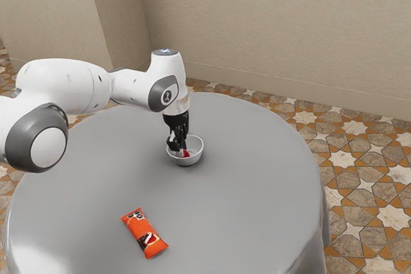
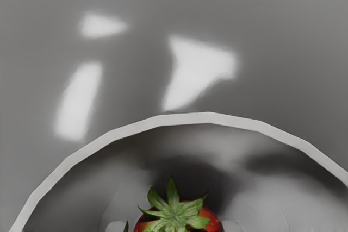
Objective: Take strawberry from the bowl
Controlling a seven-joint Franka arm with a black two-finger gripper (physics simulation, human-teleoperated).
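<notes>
A: Where is the strawberry (image 2: 175, 214) to be found?

B: Inside the bowl (image 1: 190, 162), down by its bottom, with its leafy cap turned up toward the wrist camera. The bowl is set upright on the table (image 1: 244, 203), and the orange packet (image 1: 144, 233) is placed well apart from it.

A: And the gripper (image 1: 179, 148)?

B: It is lowered into the bowl, right at the strawberry. Whether it is spread wide, drawn narrow or closed on the fruit cannot be told.

A: Which step is in hand, then?

B: The grasp, as it is judged; the strawberry is not yet taken out.

A: What is called for next?

B: A firm but gentle hold must be made sure of, then a straight lift, so that the rim is cleared without being knocked.
</notes>
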